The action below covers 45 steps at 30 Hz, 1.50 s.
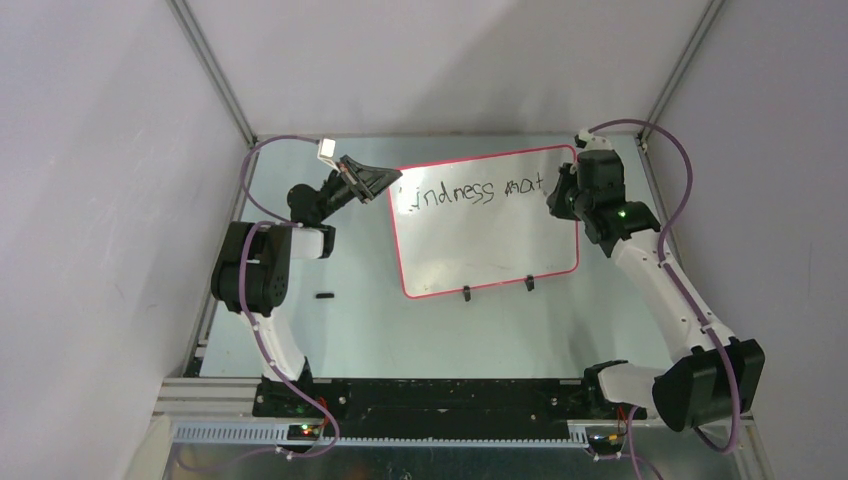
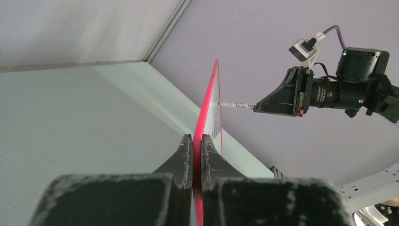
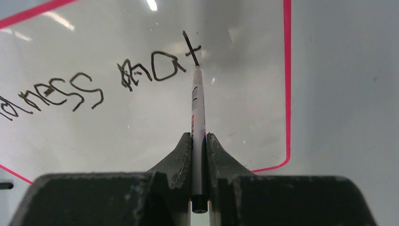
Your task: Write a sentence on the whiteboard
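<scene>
- The right gripper [image 3: 198, 136] is closed on a thin white marker [image 3: 198, 108]. The marker is clamped near its rear end, and its tip is pressed to the whiteboard [image 3: 117, 132] at the foot of the "t".
- The left gripper [image 2: 196, 139] is closed on the red-pink rim at the board's left edge, so the board is steadied there.
- The sentence [image 1: 470, 190] is set along the top of the board. From above it is read as "indness mat", the first letter being faint, just right of the left gripper. The word in hand is judged unfinished.
- For the next letter, the tip is best lifted clear, carried just right of the "t" and set down lightly.
- Little blank board is left before the right rim, so small letters or a second line would be called for.
- Light pressure is advised. The marker is held far back and could tilt between the jaws, and the board could be pushed in the left grip.
- Two black clip feet [image 1: 466, 293] are seen at the board's near rim.
- A small black item [image 1: 323, 295] lies on the surface [image 1: 400, 330] near the left arm, well apart from the board. What it is cannot be told.
</scene>
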Tool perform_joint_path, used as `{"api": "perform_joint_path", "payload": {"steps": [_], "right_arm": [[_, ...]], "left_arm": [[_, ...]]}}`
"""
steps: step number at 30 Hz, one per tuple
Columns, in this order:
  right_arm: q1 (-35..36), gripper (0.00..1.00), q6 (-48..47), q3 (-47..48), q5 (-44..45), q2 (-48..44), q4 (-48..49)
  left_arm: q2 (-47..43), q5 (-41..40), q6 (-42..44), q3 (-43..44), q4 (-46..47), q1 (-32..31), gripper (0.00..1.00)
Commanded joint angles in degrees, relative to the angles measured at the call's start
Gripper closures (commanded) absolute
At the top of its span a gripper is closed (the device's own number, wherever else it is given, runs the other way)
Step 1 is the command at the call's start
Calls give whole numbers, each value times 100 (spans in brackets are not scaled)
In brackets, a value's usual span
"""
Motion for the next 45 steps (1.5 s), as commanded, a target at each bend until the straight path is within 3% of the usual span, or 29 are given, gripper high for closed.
{"api": "perform_joint_path", "payload": {"steps": [1,45], "right_arm": [[19,100,92,-233,49,-260,-20],[-212,100,79,436,71,-71,109]], "left_arm": [[-76,153,265,91,280,46,100],[-87,152,256,74,308,67,100]]}}
